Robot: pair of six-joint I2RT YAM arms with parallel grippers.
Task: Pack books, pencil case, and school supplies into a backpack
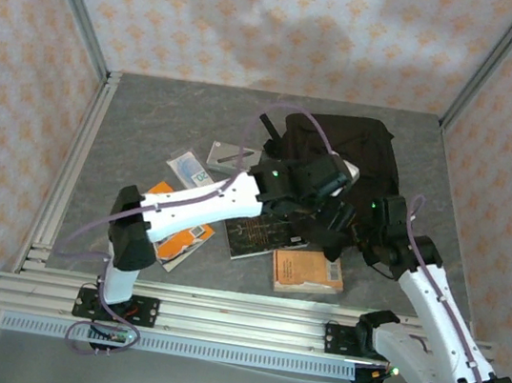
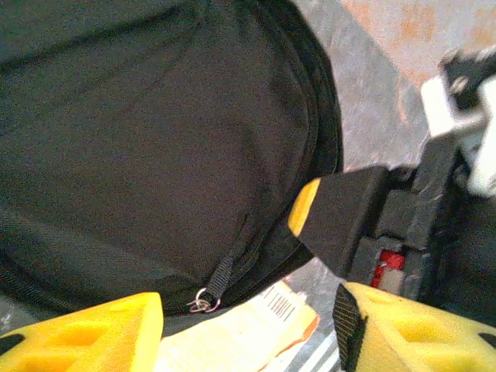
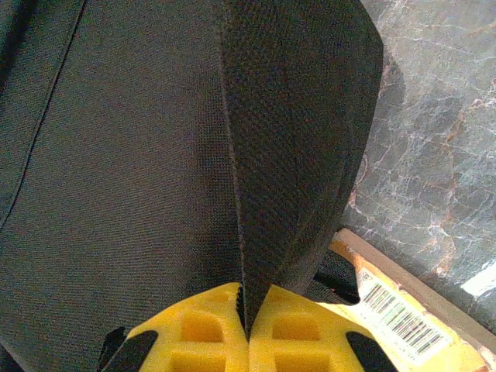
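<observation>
Backpack [image 3: 155, 155]: fold clamped in my right end effector [image 3: 246, 329], running toward 12 o'clock.
Left end effector [image 2: 244, 314]: spread wide, empty.
Risk: thin fold slips free if I tug.

"Where did the backpack [image 1: 368, 150] lie?"
"Toward the table's [image 1: 151, 118] far edge, right of centre."
"And the books [image 1: 307, 271]?"
"Before it, by the near edge; packet [image 1: 190, 167] and box [image 1: 226, 155] lay to its left."
</observation>
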